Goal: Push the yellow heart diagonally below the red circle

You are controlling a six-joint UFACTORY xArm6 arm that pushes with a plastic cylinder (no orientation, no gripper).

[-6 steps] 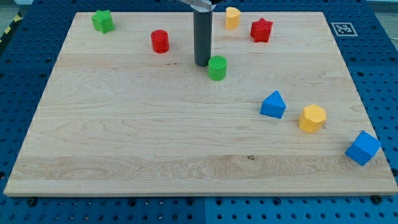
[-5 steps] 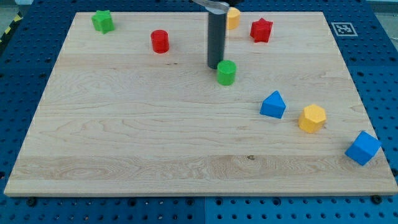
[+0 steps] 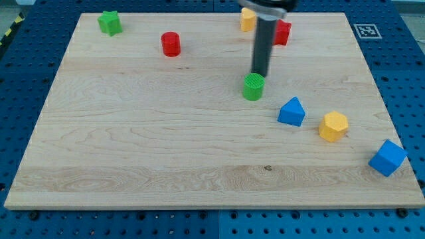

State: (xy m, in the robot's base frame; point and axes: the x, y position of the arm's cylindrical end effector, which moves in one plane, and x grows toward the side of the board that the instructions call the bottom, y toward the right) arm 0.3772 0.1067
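Observation:
The yellow heart (image 3: 247, 18) sits near the view's top edge, partly hidden by my arm. The red circle (image 3: 170, 44) stands at upper left of the wooden board (image 3: 133, 146). My rod comes down from the top, and my tip (image 3: 258, 74) touches the upper edge of the green circle (image 3: 252, 87). The tip is well below the yellow heart and far to the right of the red circle.
A green star (image 3: 109, 22) is at top left. A red star (image 3: 282, 32) is partly behind the rod. A blue block (image 3: 291, 111), a yellow hexagon (image 3: 333, 126) and a blue cube (image 3: 387, 157) lie at the right.
My tip has moved right and down, pushing the green circle the same way, towards the blue block. The other blocks have not moved.

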